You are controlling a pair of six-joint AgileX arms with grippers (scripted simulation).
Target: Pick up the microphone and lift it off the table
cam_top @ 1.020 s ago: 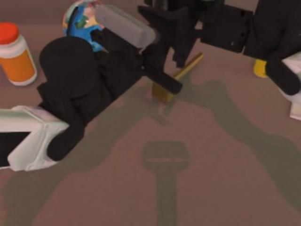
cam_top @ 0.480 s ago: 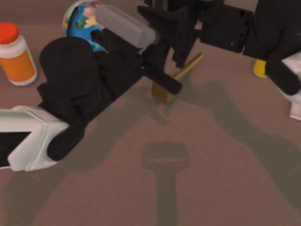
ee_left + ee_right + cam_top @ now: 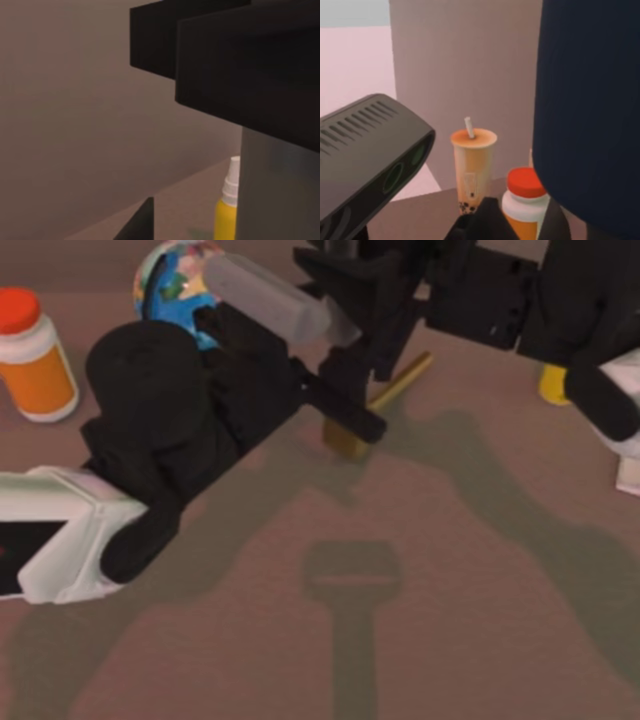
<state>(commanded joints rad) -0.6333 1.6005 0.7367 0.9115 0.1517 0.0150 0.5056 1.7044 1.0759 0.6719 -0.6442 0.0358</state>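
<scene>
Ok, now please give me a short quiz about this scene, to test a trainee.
1. True or false: the orange bottle with the red cap stands at the top view's right side.
2. Which tool lies on the table near the middle of the top view? A. gold hammer B. spoon C. knife
3. Fill in: the microphone has a ____ handle.

Key: 1 false, it stands at the left side. 2 A. 3 grey.
</scene>
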